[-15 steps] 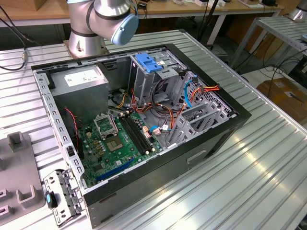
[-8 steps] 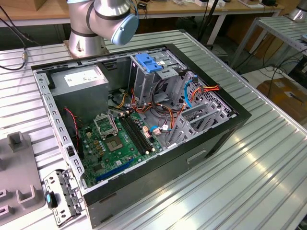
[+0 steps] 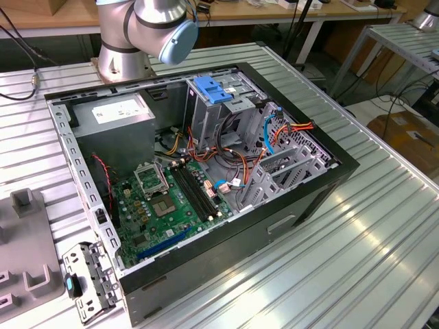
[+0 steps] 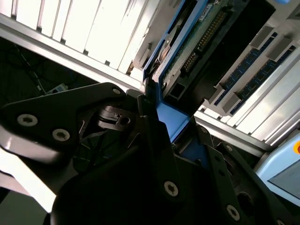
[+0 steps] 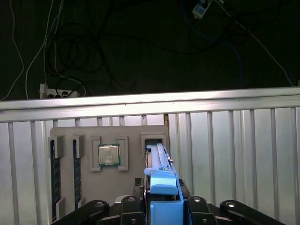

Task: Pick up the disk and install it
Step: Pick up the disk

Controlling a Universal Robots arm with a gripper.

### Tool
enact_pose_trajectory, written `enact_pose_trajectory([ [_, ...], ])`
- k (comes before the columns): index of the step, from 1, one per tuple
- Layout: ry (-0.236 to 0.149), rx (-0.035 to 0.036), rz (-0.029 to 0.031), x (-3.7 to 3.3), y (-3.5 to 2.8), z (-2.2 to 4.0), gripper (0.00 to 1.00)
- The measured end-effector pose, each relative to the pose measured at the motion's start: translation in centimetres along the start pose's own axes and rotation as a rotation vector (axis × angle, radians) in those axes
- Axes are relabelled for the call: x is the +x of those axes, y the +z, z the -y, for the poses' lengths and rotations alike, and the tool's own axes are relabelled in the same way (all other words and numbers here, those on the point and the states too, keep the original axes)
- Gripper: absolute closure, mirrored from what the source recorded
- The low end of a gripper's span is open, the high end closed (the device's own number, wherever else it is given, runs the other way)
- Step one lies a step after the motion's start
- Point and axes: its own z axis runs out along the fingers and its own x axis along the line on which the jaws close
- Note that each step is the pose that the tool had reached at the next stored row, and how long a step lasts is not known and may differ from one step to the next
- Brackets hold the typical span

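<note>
Tool [image 5: 164, 208] clamps disk [image 5: 157, 157] (edge-on, at grey tray [image 5: 131, 136]); exterior view adds open computer case [image 3: 206, 264].

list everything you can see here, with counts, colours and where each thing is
computer case: one, black, open, on the table in the exterior view
motherboard: one, green, on the case floor
drive cage: one, grey with a blue latch, inside the case
cables: several, orange and light blue, beside the cage
table: one, silver and ribbed, under the case and tray
parts tray: one, grey, on the table
processor: one, silver, in a tray pocket
memory sticks: two, dark, in tray slots
disk: one, dark with blue rails, on edge in a tray slot
arm: one, grey with a light-blue cap, at the case's far side
gripper: one, black, closed around the disk
</note>
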Motion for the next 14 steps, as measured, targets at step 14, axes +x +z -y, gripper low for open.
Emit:
enact_pose_trajectory([
  [14, 0.000, 0.0001, 0.0001, 0.00, -0.27, 0.00, 0.63],
])
